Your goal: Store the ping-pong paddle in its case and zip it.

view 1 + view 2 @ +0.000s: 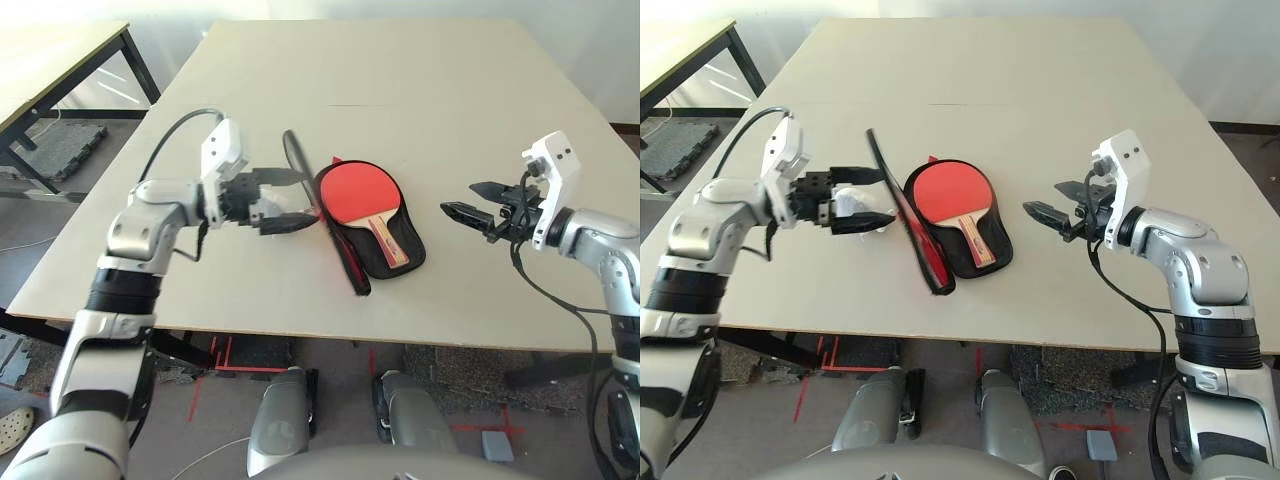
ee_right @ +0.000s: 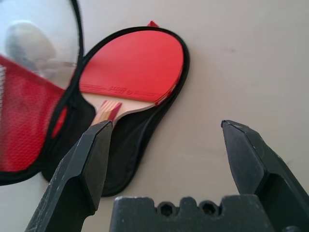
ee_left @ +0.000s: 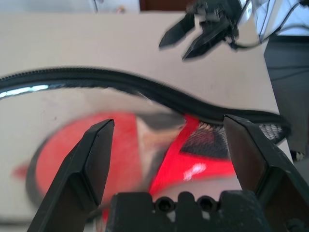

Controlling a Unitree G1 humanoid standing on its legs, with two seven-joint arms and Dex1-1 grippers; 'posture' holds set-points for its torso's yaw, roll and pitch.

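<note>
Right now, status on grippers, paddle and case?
Left gripper open at the raised flap. Right gripper open, clear of the case. Paddle lies inside, case unzipped. Nothing in the way.

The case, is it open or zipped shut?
Open: the case lid stands up, and the paddle lies uncovered on its lining.

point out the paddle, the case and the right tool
ping-pong paddle (image 1: 357, 187), left eye view, on its red rubber face
case (image 1: 408, 262), left eye view, on the black lining beside the handle
right tool (image 1: 464, 201), left eye view, midway between its fingertips
</note>
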